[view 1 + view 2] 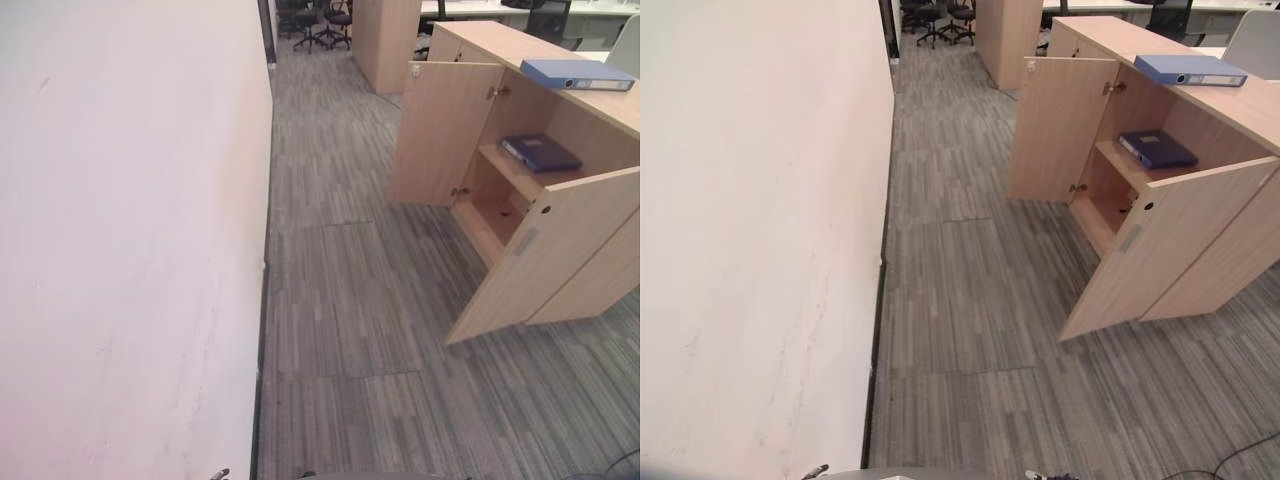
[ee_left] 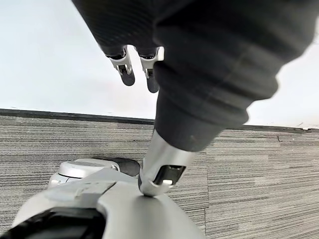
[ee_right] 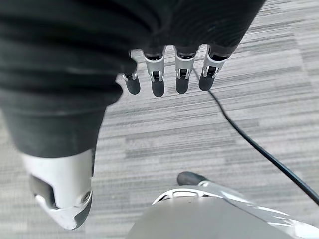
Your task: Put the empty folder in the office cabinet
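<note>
Folder: a light blue, flat lever-arch folder (image 1: 577,74) lies on the top of the pale wooden office cabinet (image 1: 560,250), near that top's front edge, above the open compartment. I take it for the one to be stored, though whether it is empty cannot be told from here.
Second folder: a dark navy folder (image 1: 540,153) lies flat on the cabinet's inner wooden shelf (image 1: 508,172), towards the shelf's front edge.
Cabinet: both pale wooden doors stand open, the far door (image 1: 442,133) swung outward and the near door (image 1: 548,250) angled out over the grey striped carpet floor (image 1: 350,300); the space under the shelf looks bare.
Left hand: the left hand (image 2: 137,64) hangs down by the robot's side in the left wrist view, fingers straight and relaxed, holding nothing, with the white wall (image 1: 130,240) and its dark skirting beyond.
Right hand: the right hand (image 3: 167,74) likewise hangs over the carpet in the right wrist view, fingers straight in a row, nothing between them.
Surroundings: black office chairs (image 1: 320,20) stand at the far end of the aisle.
Progress: as I judge it, the task is at its start. The cabinet is already open, which helps, but the light blue folder is untouched and well apart from both hands.
Left to do: approach the cabinet, take the folder from the top, and set it inside on the shelf or below it.
</note>
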Robot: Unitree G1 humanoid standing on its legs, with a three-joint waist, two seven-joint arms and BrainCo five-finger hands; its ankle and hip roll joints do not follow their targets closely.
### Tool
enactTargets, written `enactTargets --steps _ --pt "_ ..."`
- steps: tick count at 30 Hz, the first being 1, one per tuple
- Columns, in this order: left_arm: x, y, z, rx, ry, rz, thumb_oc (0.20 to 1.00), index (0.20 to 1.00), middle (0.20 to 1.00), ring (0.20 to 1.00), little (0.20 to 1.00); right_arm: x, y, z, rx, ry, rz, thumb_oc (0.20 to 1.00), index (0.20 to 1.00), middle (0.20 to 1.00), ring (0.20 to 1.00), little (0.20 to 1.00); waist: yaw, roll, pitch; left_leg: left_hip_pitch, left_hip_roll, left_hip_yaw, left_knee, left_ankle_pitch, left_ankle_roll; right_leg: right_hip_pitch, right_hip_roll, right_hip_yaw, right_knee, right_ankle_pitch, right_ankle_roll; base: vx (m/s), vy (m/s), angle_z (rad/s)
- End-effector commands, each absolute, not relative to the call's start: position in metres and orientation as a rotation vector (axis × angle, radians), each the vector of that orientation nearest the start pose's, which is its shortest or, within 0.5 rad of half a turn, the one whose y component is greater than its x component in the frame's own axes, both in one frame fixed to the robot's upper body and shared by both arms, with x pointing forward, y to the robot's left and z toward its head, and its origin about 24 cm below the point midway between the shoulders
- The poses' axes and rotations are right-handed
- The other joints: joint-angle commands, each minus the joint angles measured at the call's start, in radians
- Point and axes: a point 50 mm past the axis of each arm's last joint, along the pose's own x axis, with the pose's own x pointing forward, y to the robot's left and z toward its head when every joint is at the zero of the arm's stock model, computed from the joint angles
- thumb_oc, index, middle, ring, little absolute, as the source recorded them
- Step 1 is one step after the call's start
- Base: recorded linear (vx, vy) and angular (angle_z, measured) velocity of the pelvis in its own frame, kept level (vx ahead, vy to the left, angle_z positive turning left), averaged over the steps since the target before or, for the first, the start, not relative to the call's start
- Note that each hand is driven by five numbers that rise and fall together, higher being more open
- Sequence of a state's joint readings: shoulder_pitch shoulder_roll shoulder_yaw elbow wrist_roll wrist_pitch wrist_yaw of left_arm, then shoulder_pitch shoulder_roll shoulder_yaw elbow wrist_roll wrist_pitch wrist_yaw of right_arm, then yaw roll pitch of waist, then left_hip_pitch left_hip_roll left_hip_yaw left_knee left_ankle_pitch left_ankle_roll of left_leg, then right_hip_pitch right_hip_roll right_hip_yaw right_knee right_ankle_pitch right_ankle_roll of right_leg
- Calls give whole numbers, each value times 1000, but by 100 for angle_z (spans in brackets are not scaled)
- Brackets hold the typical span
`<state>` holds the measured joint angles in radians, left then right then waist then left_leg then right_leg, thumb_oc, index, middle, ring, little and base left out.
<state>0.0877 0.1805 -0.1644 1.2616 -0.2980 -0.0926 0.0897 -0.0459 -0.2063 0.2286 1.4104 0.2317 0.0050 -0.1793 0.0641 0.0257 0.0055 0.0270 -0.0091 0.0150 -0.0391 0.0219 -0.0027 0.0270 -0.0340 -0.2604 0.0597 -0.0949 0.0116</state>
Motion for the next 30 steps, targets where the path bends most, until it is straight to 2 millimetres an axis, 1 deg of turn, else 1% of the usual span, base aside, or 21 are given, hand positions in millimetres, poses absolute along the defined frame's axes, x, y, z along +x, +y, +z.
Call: enactTargets --steps 1,5,6,10,13,14,16,17,18,19,20,21,22,23,24,25,28,29,30 --pt "58 200 -173 47 1235 191 1000 1000 1000 1000 1000 91 -213 -168 -283 1305 -172 1000 1000 1000 1000 1000 3 -31 8 23 -45 24 -48 -46 -8 42 -36 -46 -147 136 87 0 0 0" --pt "53 201 -173 59 1249 187 1000 1000 1000 1000 1000 92 -215 -167 -265 1318 -183 1000 1000 1000 1000 1000 10 -27 7 26 -46 17 -48 -46 -8 44 -35 -48 -147 134 86 8 -5 0" --pt "49 201 -174 56 1265 184 1000 1000 1000 1000 1000 92 -214 -167 -246 1327 -186 1000 1000 1000 1000 1000 14 -26 7 27 -46 14 -48 -47 -8 46 -34 -49 -147 133 85 0 0 0" --pt "46 201 -175 39 1279 182 1000 1000 1000 1000 1000 94 -213 -168 -223 1327 -178 1000 1000 1000 1000 1000 16 -24 11 28 -46 13 -48 -46 -8 48 -34 -52 -147 132 84 0 0 0" --pt "39 204 -175 51 1310 169 1000 1000 1000 1000 1000 99 -212 -167 -216 1324 -157 1000 1000 1000 1000 1000 21 -23 16 27 -43 8 -48 -46 -10 46 -33 -54 -147 129 82 5 -9 1" --pt "38 204 -175 87 1320 142 1000 1000 1000 1000 1000 105 -210 -166 -227 1312 -140 1000 1000 1000 1000 1000 24 -22 18 26 -43 5 -48 -45 -9 45 -32 -53 -147 128 80 0 0 0" --pt "39 204 -175 115 1319 114 1000 1000 1000 1000 1000 107 -209 -165 -236 1307 -131 1000 1000 1000 1000 1000 25 -22 17 26 -43 5 -48 -46 -9 46 -31 -53 -147 128 79 0 0 0" --pt "42 202 -175 170 1315 66 1000 1000 1000 1000 1000 112 -208 -164 -255 1294 -113 1000 1000 1000 1000 1000 24 -22 16 27 -43 4 -48 -48 -8 46 -31 -51 -147 127 79 0 0 0" --pt "43 201 -175 187 1311 46 1000 1000 1000 1000 1000 114 -208 -164 -262 1289 -107 1000 1000 1000 1000 1000 25 -22 17 29 -43 4 -48 -48 -8 47 -30 -50 -147 127 78 32 -6 1" --pt "50 198 -175 277 1287 -43 1000 1000 1000 1000 1000 123 -205 -162 -311 1262 -65 1000 1000 1000 1000 1000 24 -20 18 33 -43 5 -48 -51 -7 50 -28 -48 -147 125 77 0 0 0" --pt "50 198 -175 277 1287 -43 1000 1000 1000 1000 1000 123 -205 -162 -311 1262 -65 1000 1000 1000 1000 1000 24 -20 19 33 -43 6 -48 -51 -7 50 -28 -48 -147 125 77 0 0 0" --pt "54 196 -174 308 1271 -79 1000 1000 1000 1000 1000 127 -204 -160 -335 1251 -48 1000 1000 1000 1000 1000 23 -19 19 35 -42 7 -48 -52 -6 51 -27 -47 -147 124 77 12 -8 -5" --pt "64 193 -173 399 1222 -181 1000 1000 1000 1000 1000 138 -198 -158 -416 1218 30 1000 1000 1000 1000 1000 24 -18 21 37 -40 11 -48 -53 -6 52 -26 -45 -147 123 78 12 -8 -7" --pt "64 193 -173 400 1222 -181 1000 1000 1000 1000 1000 138 -198 -158 -416 1218 30 1000 1000 1000 1000 1000 24 -18 21 37 -40 11 -48 -54 -6 53 -26 -45 -147 123 78 17 -10 -7" --pt "69 192 -172 436 1200 -220 1000 1000 1000 1000 1000 141 -197 -157 -446 1210 54 1000 1000 1000 1000 1000 24 -18 22 38 -39 13 -48 -55 -7 54 -25 -45 -147 123 78 29 -15 -6" --pt "78 192 -169 512 1150 -291 1000 1000 1000 1000 1000 149 -193 -155 -500 1184 109 1000 1000 1000 1000 1000 27 -20 23 40 -38 14 -48 -57 -8 58 -25 -46 -147 120 77 39 -20 -5" --pt "86 192 -167 580 1109 -338 1000 1000 1000 1000 1000 155 -191 -153 -531 1170 133 1000 1000 1000 1000 1000 30 -21 24 42 -37 11 -48 -58 -9 61 -24 -49 -147 116 76 10 -6 -1" --pt "92 194 -164 638 1067 -367 1000 1000 1000 1000 1000 163 -192 -150 -556 1154 138 1000 1000 1000 1000 1000 40 -22 28 43 -38 5 -48 -58 -10 63 -25 -54 -147 114 76 0 0 0" --pt "92 194 -164 638 1067 -366 1000 1000 1000 1000 1000 163 -192 -150 -556 1154 138 1000 1000 1000 1000 1000 40 -22 28 43 -38 5 -48 -58 -10 63 -25 -54 -147 114 76 0 0 0"
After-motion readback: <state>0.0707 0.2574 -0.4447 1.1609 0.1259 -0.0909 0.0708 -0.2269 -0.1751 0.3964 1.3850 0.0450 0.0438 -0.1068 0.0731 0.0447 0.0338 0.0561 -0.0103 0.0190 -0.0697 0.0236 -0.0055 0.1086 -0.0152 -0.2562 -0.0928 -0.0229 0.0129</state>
